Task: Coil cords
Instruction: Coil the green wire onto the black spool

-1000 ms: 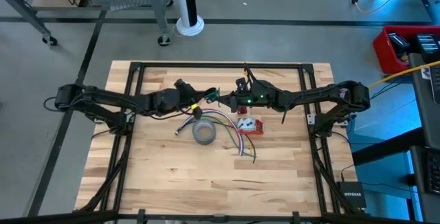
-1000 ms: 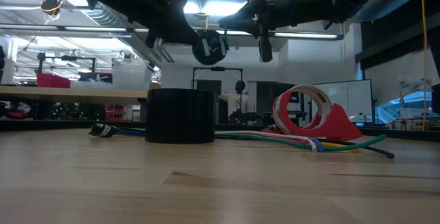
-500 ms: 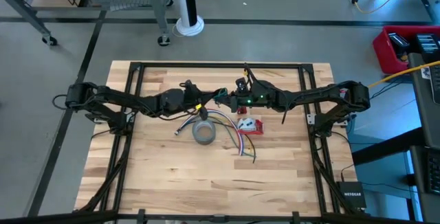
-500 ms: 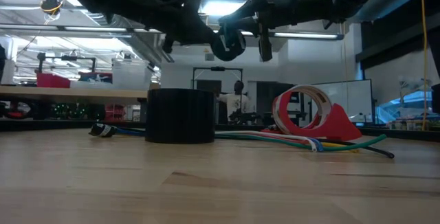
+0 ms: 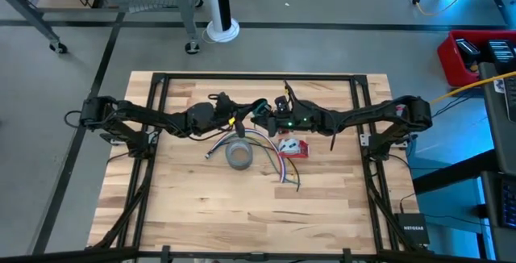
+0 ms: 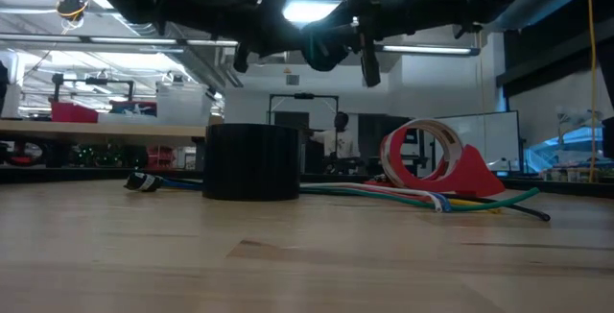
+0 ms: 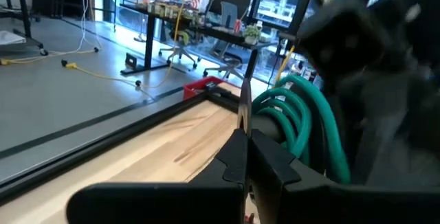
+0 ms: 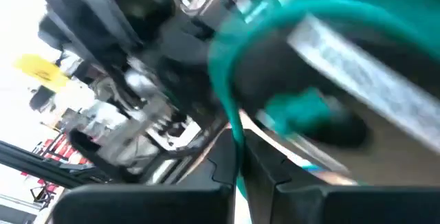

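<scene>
The green cord is wound into a small ring [image 7: 302, 124] and hangs high above the table's middle [image 5: 260, 110], between my two grippers. My left gripper [image 5: 251, 111] reaches in level from the left and is shut at the ring [image 7: 244, 152]. Facing it from the right, my right gripper [image 5: 266, 118] is shut on a green strand [image 8: 239, 161]. In the low view the ring [image 6: 326, 48] shows dark, well above the tabletop. My left gripper comes at the ring level from the table's left. A thin dark strand [image 7: 242, 110] rises from between its shut fingertips, and the green loops lie against the fingers' side. The ring hangs clear of the table. My right gripper pinches one thin green strand [image 8: 234, 131] between its two fingers, level from the table's right. The strand runs on from the fingertips into the ring's loops [image 8: 227, 66]. It is lifted clear of the table.
Below the grippers the grey tape roll [image 5: 239, 155] stands on the wooden table [image 5: 185, 206]. A fan of loose coloured cords [image 5: 274, 156] lies beside it, next to a red tape dispenser [image 5: 293, 147]. A black frame [image 5: 258, 76] borders the tabletop.
My left gripper has carried the ring toward the table's right, up to my right gripper, and has rolled a little on the way. The ring stays clear of the table.
</scene>
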